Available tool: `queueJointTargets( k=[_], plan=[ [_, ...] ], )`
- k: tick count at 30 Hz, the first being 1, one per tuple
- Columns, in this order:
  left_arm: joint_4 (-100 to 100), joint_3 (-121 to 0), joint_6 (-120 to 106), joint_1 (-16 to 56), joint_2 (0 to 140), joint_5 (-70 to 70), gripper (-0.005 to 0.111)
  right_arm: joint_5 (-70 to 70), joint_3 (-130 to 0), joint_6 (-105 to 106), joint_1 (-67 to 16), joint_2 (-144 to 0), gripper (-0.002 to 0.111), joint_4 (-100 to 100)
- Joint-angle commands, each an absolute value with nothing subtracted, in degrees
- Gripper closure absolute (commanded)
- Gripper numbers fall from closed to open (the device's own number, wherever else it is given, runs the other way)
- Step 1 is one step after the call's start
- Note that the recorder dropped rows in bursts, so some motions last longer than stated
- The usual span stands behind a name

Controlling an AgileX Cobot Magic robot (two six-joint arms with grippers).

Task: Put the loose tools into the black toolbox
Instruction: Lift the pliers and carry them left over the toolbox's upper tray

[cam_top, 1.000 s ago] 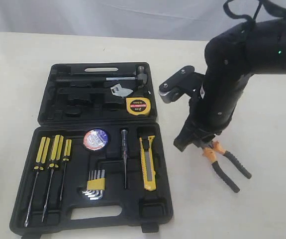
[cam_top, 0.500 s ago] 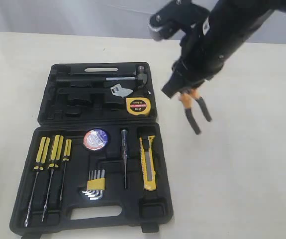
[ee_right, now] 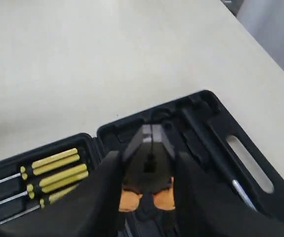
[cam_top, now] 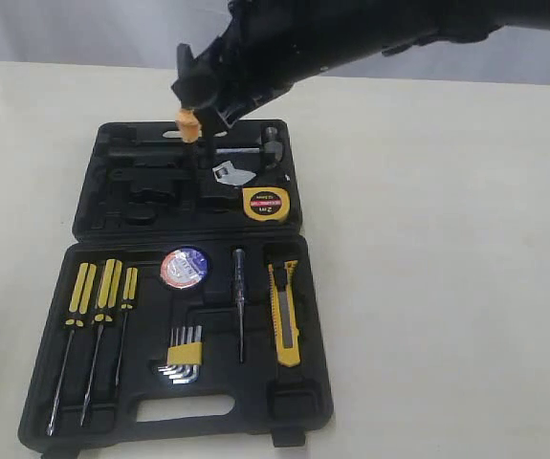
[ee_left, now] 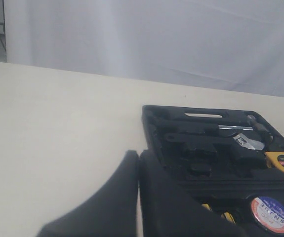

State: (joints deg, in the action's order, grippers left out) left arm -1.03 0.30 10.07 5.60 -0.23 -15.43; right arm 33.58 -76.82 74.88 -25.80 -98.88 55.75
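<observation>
One pliers (ee_right: 129, 199) clamped in right end effector (ee_right: 149, 165).

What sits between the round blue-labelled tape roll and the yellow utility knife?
A slim dark screwdriver lies slotted between tape roll and utility knife; exterior view shows it.

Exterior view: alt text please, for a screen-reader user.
The right gripper holds the pliers above the far half of the open black toolbox. The tape measure, tape roll and utility knife sit in its slots.

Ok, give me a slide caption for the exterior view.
Right gripper holds the orange-handled pliers above the open black toolbox, where tape measure, tape roll and utility knife sit.
</observation>
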Motion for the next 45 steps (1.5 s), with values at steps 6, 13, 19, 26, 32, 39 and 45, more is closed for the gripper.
queueJointTargets(
  k=[6,13,19,26,32,39,45],
  plan=[
    [-1.28,0.0,10.05,5.93,0.0,-15.5,0.107,40.14,-77.21,114.3,-25.61,-109.25,0.109,95.83],
    [-0.77,0.0,10.05,5.93,0.0,-15.5,0.107,51.6,-78.85,121.72,-25.61,-117.07,0.109,99.95],
    [-0.77,0.0,10.05,5.93,0.0,-15.5,0.107,52.87,-80.45,121.72,-25.61,-120.41,0.109,99.95],
    [-0.77,0.0,10.05,5.93,0.0,-15.5,0.107,52.31,-86.36,121.72,-25.61,-122.83,0.109,99.95],
    [-1.03,0.0,10.05,5.93,0.0,-15.4,0.107,51.74,-90.62,121.61,-26.36,-127.36,0.109,99.95],
    [-1.03,0.0,10.05,5.93,0.0,-15.4,0.107,50.43,-92.7,121.62,-27.76,-131.47,0.109,99.95],
    [-1.03,0.0,10.05,5.93,0.0,-15.4,0.107,49.91,-92.7,121.62,-27.66,-131.68,0.109,99.95]
  ],
)
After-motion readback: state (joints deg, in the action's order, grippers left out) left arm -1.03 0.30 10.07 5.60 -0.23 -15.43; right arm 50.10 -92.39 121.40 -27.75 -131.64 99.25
